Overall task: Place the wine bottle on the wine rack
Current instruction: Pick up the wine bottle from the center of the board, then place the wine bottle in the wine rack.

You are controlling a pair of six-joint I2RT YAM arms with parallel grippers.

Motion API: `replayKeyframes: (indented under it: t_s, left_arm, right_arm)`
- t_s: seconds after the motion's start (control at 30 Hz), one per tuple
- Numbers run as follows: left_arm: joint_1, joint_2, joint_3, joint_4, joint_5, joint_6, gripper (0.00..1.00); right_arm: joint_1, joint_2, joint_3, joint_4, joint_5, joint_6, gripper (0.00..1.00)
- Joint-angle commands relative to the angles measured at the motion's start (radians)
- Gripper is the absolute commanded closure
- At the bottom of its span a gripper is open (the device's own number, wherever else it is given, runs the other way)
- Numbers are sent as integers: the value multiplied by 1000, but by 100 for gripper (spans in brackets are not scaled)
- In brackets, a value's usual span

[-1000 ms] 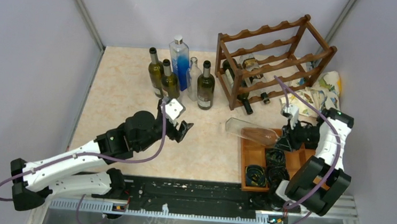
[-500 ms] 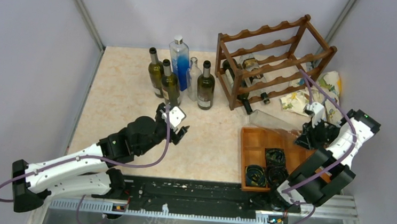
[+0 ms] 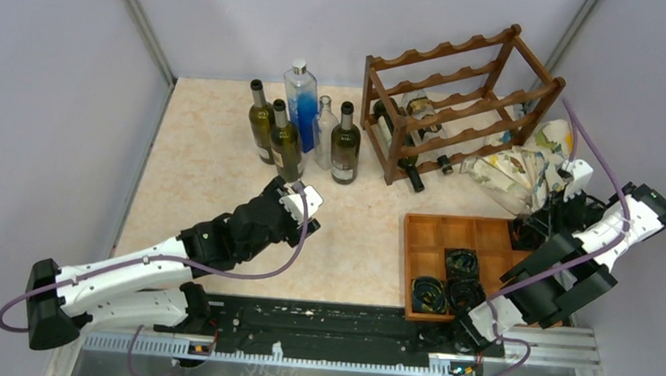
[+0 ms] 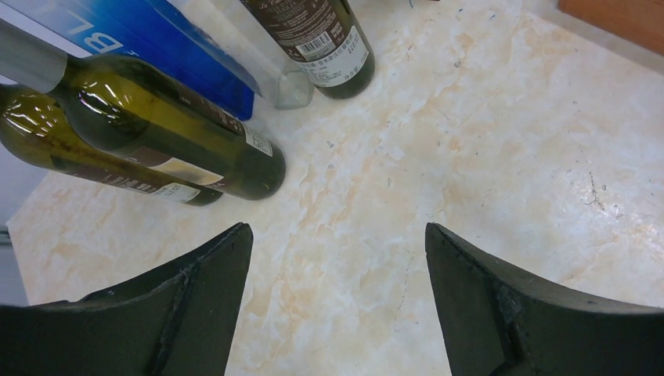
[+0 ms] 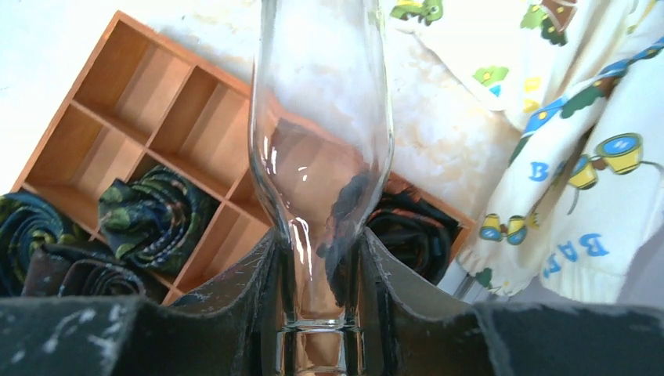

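Observation:
The wine bottle (image 3: 507, 188) is clear glass and lies tilted in the air over the printed cloth, right of the wine rack (image 3: 462, 99). My right gripper (image 3: 550, 214) is shut on its neck. In the right wrist view the bottle (image 5: 321, 94) runs away from the right gripper (image 5: 321, 243), both pads pressed on the neck. The dark wooden rack stands at the back right with bottles (image 3: 412, 113) lying in its lower tiers. My left gripper (image 3: 286, 189) is open and holds nothing, just in front of the standing bottles. The left gripper (image 4: 338, 231) shows only marble between its fingers.
Several bottles stand in a group at the back: olive green (image 3: 286, 144) (image 4: 172, 133), blue-labelled clear (image 3: 301, 96), dark (image 3: 344, 144) (image 4: 321, 39). A wooden compartment tray (image 3: 443, 233) (image 5: 117, 94) holds rolled ties (image 3: 448, 278) (image 5: 149, 211). The printed cloth (image 3: 529, 159) (image 5: 564, 157) lies by the rack.
My right arm has carried the bottle to the right, from above the tray to above the cloth. The left gripper has moved closer to the standing bottles and opened wider.

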State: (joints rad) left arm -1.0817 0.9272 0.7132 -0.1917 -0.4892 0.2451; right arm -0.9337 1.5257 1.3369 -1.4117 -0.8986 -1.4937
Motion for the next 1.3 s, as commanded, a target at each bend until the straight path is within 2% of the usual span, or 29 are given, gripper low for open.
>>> replayKeyframes:
  t_s: [0.0, 0.17, 0.5, 0.87, 1.27]
  left_arm:
    - [3, 4, 25, -26, -16, 17, 12]
    - [3, 2, 23, -29, -9, 19, 11]
    - [3, 19, 28, -37, -2, 22, 8]
    - [3, 20, 27, -41, 1, 26, 7]
    - [3, 31, 18, -33, -2, 30, 6]
  right_arm:
    - [10, -44, -7, 227, -139, 212, 100]
    - [62, -119, -132, 543, -79, 463, 100]
    - [158, -160, -268, 838, -22, 691, 100]
    - [282, -167, -378, 1146, 65, 882, 100]
    - [415, -56, -398, 1443, 140, 995, 100]
